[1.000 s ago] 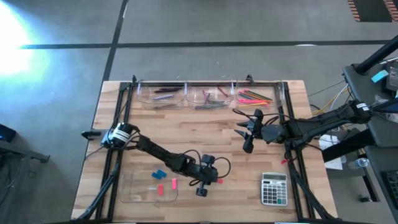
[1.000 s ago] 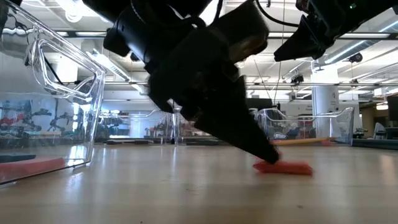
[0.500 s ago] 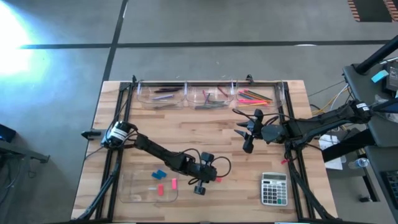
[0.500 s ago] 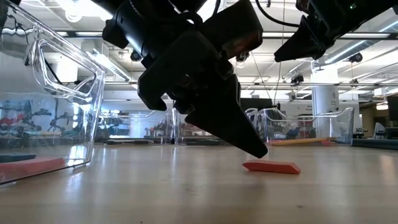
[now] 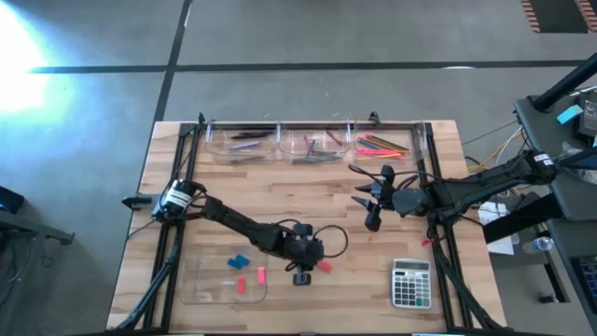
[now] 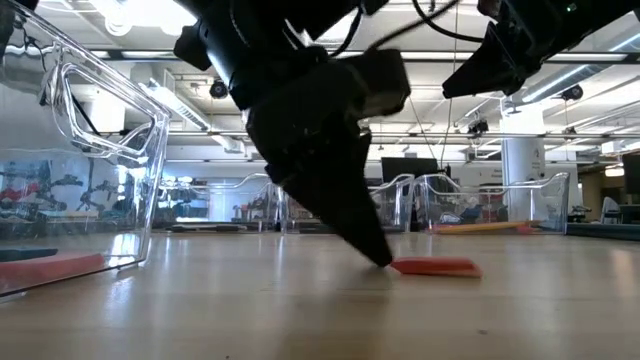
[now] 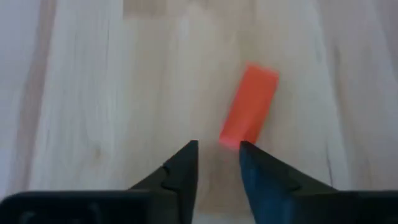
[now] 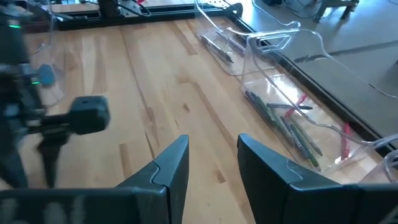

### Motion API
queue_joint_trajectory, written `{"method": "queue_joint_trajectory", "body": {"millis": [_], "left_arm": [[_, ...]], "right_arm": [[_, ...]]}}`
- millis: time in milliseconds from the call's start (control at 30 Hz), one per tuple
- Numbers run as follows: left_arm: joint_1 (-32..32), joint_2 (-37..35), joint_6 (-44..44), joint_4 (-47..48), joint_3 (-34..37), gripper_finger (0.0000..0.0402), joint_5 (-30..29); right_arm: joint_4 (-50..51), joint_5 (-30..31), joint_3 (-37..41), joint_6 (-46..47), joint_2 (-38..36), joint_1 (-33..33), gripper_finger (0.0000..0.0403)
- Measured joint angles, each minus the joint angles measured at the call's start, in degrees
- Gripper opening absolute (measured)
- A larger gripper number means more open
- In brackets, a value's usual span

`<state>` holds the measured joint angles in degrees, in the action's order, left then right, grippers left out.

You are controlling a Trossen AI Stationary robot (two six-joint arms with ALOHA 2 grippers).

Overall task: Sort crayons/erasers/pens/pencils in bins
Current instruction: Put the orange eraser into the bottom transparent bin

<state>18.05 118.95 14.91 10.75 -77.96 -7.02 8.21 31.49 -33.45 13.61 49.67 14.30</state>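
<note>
- Left end effector (image 7: 217, 163) was low over the worktop (image 5: 308, 201), near the front middle, tips down by a red eraser (image 7: 249, 105).
- Fingers (image 7: 180, 169) stood a little apart, a narrow gap, holding nothing.
- Eraser lay flat on the wood, just past the tips, off to one side of the gap; touching one finger or not, could not tell.
- Seen from the low view, the dark tip (image 6: 372, 250) came down right next to the eraser (image 6: 433, 266).
- Shallow tray (image 5: 201, 291) sat near the front left, with two blue erasers (image 5: 240, 260) and two pink ones (image 5: 250, 280) inside.
- Three small bins (image 5: 308, 142) stood in a row at the back edge.
- Dark pens (image 5: 244, 140) lay in the left one, mixed sticks (image 5: 322, 145) in the middle one, bright pencils (image 5: 381, 145) in the right one.
- Right end effector (image 8: 212, 163) hung up above the right side of the worktop, partly open, empty.
- Grey calculator (image 5: 410, 283) sat at the front right.
</note>
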Motion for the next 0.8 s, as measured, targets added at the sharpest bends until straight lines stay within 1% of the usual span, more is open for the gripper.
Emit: {"method": "queue_joint_trajectory", "body": {"millis": [67, 200, 267, 333, 433, 600, 700, 800], "left_arm": [[-0.9, -0.1, 2.5, 1.7, 0.0, 0.0122, 2.3], [-2.9, -0.4, 6.8, 1.5, 0.4, 0.0164, 10.3], [-3.3, -0.4, 7.4, 1.4, 0.4, 0.018, 12.0], [-3.5, -0.4, 8.6, 1.2, 0.4, 0.0192, 12.2], [-3.8, -0.4, 10.3, 0.7, 0.5, 0.0204, 14.1], [-4.0, -0.4, 13.2, 0.2, 0.6, 0.0208, 16.4], [-3.9, -0.4, 14.8, 0.0, 0.8, 0.0209, 17.2], [-3.8, -0.4, 16.0, -0.2, 1.0, 0.0209, 18.8]], "right_arm": [[0.0, -0.1, 0.0, 0.0, 0.0, 0.7, 0.0127], [0.2, -0.5, 0.0, -0.7, 0.1, 4.0, 0.0127], [0.1, -0.5, 0.0, -1.0, 0.7, 6.2, 0.0126], [-0.1, -1.0, 0.0, -1.0, 2.2, 8.8, 0.0123], [-1.3, -2.0, 0.0, -0.4, 6.6, 12.8, 0.0118], [-5.3, -2.1, 0.0, 0.9, 16.7, 18.5, 0.0104], [-9.4, -2.1, 0.0, 0.8, 22.6, 21.0, 0.0087], [-15.5, -2.1, 0.0, -0.4, 28.1, 22.8, 0.0061]]}}
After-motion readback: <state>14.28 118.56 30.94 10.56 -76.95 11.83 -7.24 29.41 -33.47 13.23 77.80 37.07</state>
